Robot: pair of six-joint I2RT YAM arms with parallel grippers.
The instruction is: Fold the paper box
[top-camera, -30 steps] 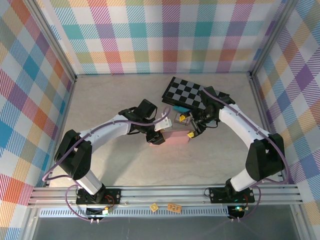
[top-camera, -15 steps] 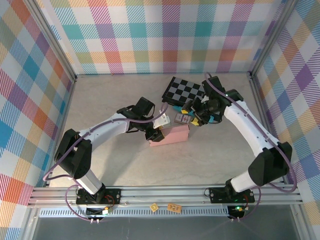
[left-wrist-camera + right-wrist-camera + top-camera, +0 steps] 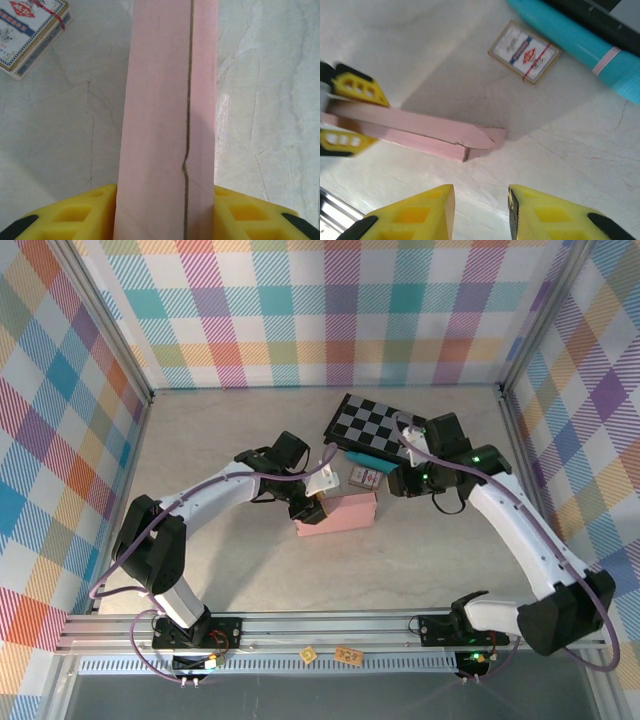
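Observation:
The dusty-pink paper box lies mid-table as an elongated carton. My left gripper is shut on its left end. In the left wrist view the box runs straight away from the gripper, with a seam down its length, clamped between the yellow fingers. My right gripper hangs open to the right of the box, clear of it. In the right wrist view the right gripper holds nothing, and the box shows a pointed flap at its near end.
A small printed card pack lies just behind the box, also visible as the pack. Behind it are a teal cylinder and the black-and-grey checkered board. Plaid walls ring the table.
My right gripper has drawn back from the box's right end, first up and away, then to the right. The left gripper keeps its hold, and the box has shifted slightly.

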